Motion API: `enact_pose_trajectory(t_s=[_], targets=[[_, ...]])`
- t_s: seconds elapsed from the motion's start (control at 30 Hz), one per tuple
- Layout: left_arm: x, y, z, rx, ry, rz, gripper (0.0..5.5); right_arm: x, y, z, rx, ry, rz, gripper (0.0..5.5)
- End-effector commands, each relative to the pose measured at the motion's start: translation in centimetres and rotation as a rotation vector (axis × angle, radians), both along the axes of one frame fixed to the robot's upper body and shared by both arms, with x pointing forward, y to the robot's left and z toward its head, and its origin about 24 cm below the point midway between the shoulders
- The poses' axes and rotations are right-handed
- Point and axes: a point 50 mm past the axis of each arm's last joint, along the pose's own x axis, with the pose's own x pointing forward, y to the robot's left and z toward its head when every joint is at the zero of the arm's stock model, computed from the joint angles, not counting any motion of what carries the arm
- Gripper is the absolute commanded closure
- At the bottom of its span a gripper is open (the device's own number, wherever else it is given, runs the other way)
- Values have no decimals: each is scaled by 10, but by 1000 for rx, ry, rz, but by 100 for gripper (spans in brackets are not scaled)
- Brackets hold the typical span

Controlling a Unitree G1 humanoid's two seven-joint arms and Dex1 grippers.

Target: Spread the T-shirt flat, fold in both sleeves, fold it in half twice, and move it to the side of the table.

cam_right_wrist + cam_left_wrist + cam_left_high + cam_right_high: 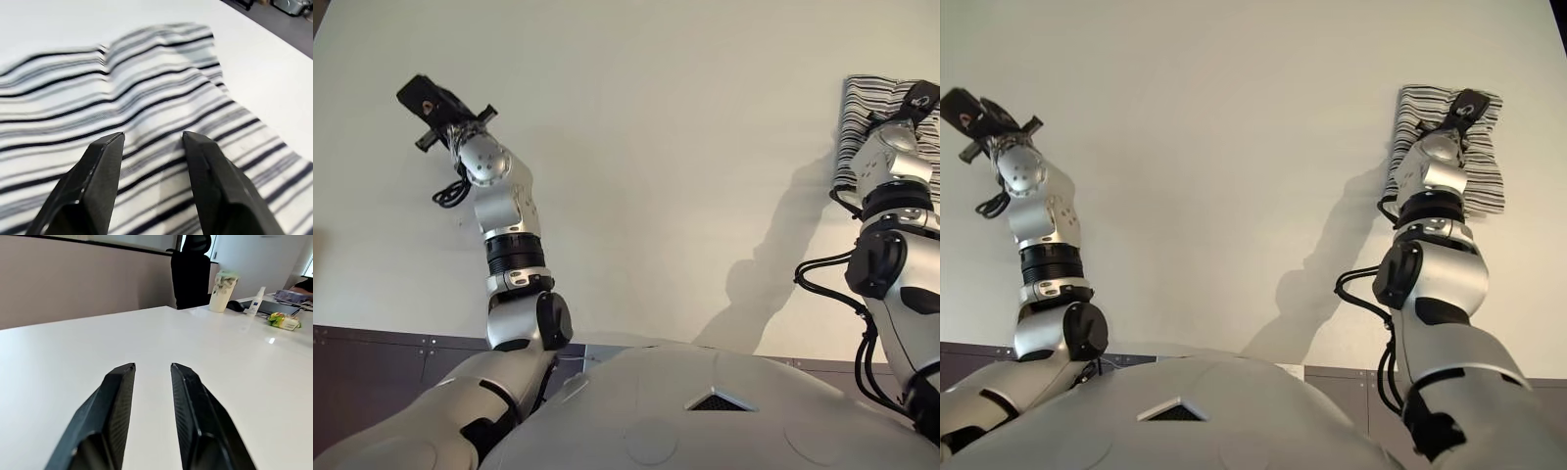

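The striped T-shirt (1485, 166) lies folded into a small rectangle at the far right of the white table (1234, 147). My right gripper (153, 137) hovers just over the folded cloth (161, 98), its fingers (105, 161) open with nothing between them. Far off at the table's left side, my left gripper (152, 366) is held above bare tabletop (73, 342), open and empty; it appears as a black tip (429, 101) at the end of the raised left arm.
In the left wrist view a paper cup (222, 291), a small bottle (254, 301), a green packet (282, 321) and a dark chair (191, 271) stand on and by the far end of the white table. A dark floor strip (372, 372) borders the table's near edge.
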Motion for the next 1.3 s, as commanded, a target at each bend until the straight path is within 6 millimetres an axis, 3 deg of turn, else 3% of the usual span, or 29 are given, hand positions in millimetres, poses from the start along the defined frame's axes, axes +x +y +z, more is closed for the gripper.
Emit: enact_pose_trajectory(t_s=[0.03, 0.1, 0.2, 0.3, 0.4, 0.47, 0.57, 0.67, 0.93, 1.07, 1.17, 1.3], targets=[[19, -17, 53, 68, -79, -23, 417, 40, 38, 66, -199, -281, 149, 331], [26, -31, 74, 101, -123, -66, 417, 53, 76, 85, -252, -372, 221, 331], [43, -64, 82, 134, -141, -219, 417, 62, 141, 90, -150, -405, 383, 331], [53, -86, 76, 124, -103, -321, 417, 57, 204, 95, -77, -465, 554, 331], [63, -108, 82, 184, -142, -505, 417, 46, 246, 98, -52, -519, 657, 331], [68, -121, 84, 196, -161, -591, 417, 41, 252, 97, -68, -536, 661, 331], [76, -138, 82, 153, -170, -673, 417, 39, 246, 95, -79, -540, 604, 331], [81, -149, 77, 103, -168, -795, 370, 39, 246, 98, -81, -553, 571, 327], [90, -139, 72, 85, -132, -823, 240, 41, 249, 96, -51, -536, 523, 309], [91, -147, 70, 81, -110, -834, 240, 40, 248, 96, -29, -540, 464, 239], [85, -146, 68, 117, -121, -764, 240, 36, 260, 99, -30, -568, 477, 239], [72, -134, 73, 221, -168, -585, 240, 32, 281, 107, -65, -603, 622, 239]])
